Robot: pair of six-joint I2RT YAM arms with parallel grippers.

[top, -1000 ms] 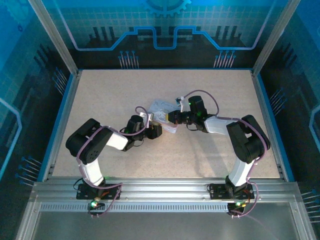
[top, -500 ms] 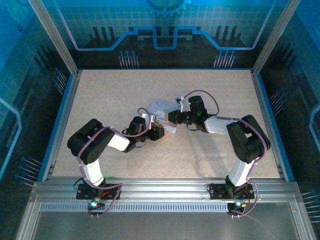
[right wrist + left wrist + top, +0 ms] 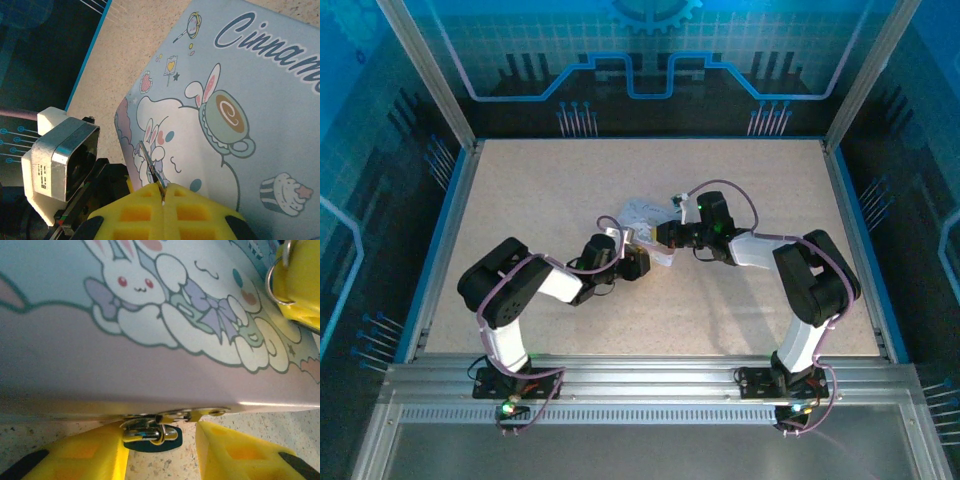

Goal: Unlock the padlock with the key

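Lettering "Cinnam…" legible on box lid (image 3: 260,100). Right gripper (image 3: 163,189) pinched together on key (image 3: 149,162); left gripper (image 3: 162,442) standing apart, flanking padlock (image 3: 150,434) under lid's edge.

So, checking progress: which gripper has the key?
The right gripper, shut on the thin key over the cartoon box; the left gripper instead straddles the padlock at the box's edge.

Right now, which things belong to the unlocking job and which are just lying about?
Job: padlock, between the open jaws of the left gripper; key, pinched in the right gripper.
Bystanders: cartoon box; table.
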